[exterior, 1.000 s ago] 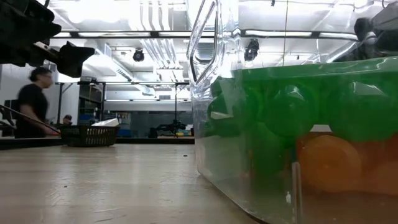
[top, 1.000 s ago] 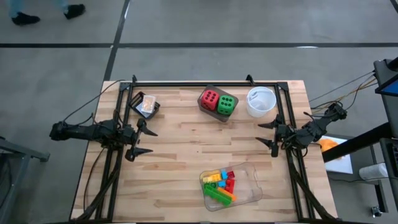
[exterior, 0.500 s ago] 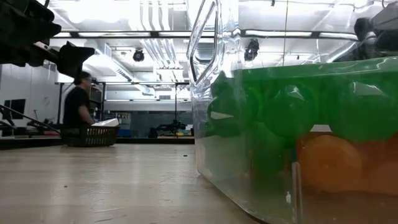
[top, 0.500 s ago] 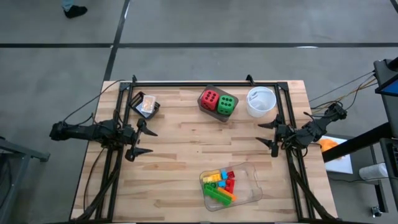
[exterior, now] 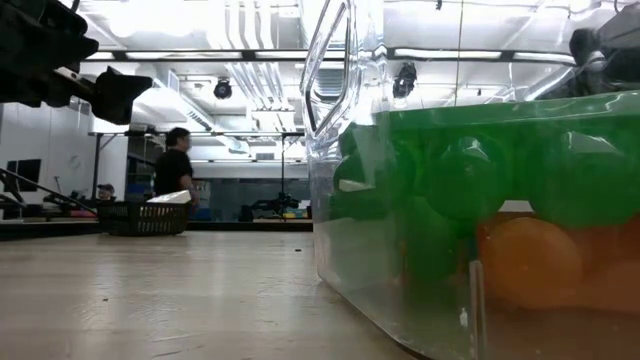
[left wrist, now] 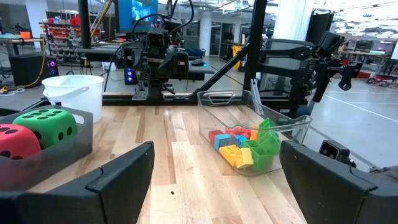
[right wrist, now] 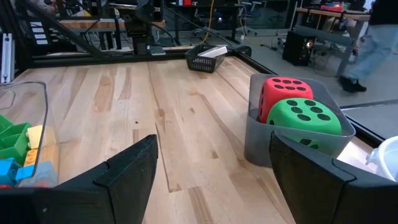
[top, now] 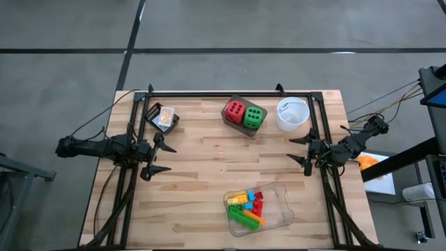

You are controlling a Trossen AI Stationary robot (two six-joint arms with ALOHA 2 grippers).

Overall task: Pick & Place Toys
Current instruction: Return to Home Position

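Several bright bricks (top: 247,207) lie in a clear plastic tray (top: 282,209) near the table's front edge; they also show in the left wrist view (left wrist: 244,144). A red die (top: 235,110) and a green die (top: 254,117) sit in a grey bin (right wrist: 264,146) at the far middle. A small black basket (top: 163,118) with a card pack stands at the far left. My left gripper (top: 159,158) is open and empty at the table's left side. My right gripper (top: 302,150) is open and empty at the right side.
A white round bowl (top: 293,113) stands at the far right, next to the dice bin. A black frame (top: 230,93) runs along the far edge and both sides. The table's middle (top: 223,157) is bare wood. A person (exterior: 175,170) walks in the room behind.
Both arms have kept still. A person in the room behind the table has walked on, as the low view shows.
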